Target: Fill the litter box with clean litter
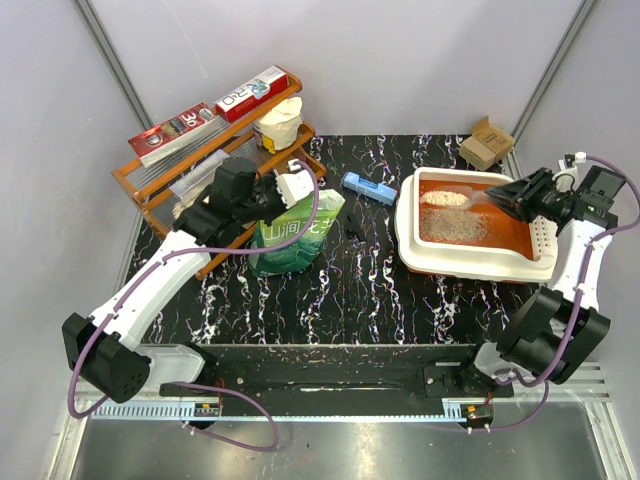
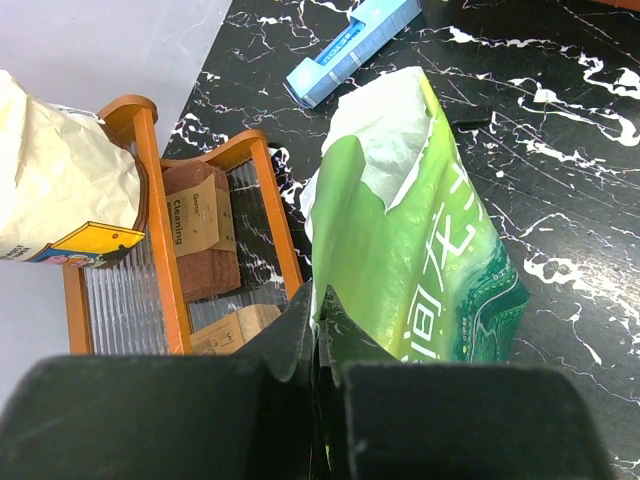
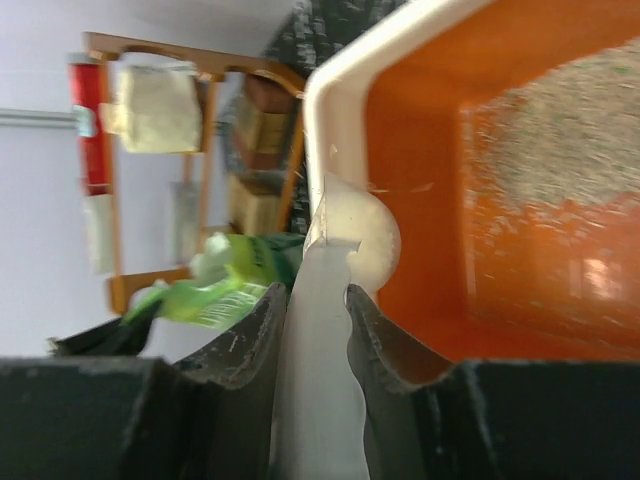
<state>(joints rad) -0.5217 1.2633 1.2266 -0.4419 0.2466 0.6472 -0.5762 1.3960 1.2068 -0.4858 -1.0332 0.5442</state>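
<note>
The litter box (image 1: 410,238), white-rimmed and orange inside, sits at the right of the table. Pale clean litter (image 1: 446,198) is in a scoop above it, and a greyer patch (image 1: 452,228) lies in its left half. My right gripper (image 1: 512,196) is above the box's far right part, shut on the flat white handle of that scoop (image 3: 322,330). The box's rim (image 3: 340,110) and the litter (image 3: 570,125) show beyond that handle. My left gripper (image 2: 320,312) is shut on the top edge of the green pouch (image 2: 430,250). The pouch stands at the table's left centre (image 1: 290,238), its torn mouth open.
An orange wire rack (image 1: 150,190) with boxes and a paper bag (image 1: 277,122) stands at the back left, close behind the pouch. A blue box (image 1: 368,187) lies between pouch and litter box. A cardboard box (image 1: 486,143) is at the back right. A white perforated piece (image 1: 544,236) lies in the box's right end.
</note>
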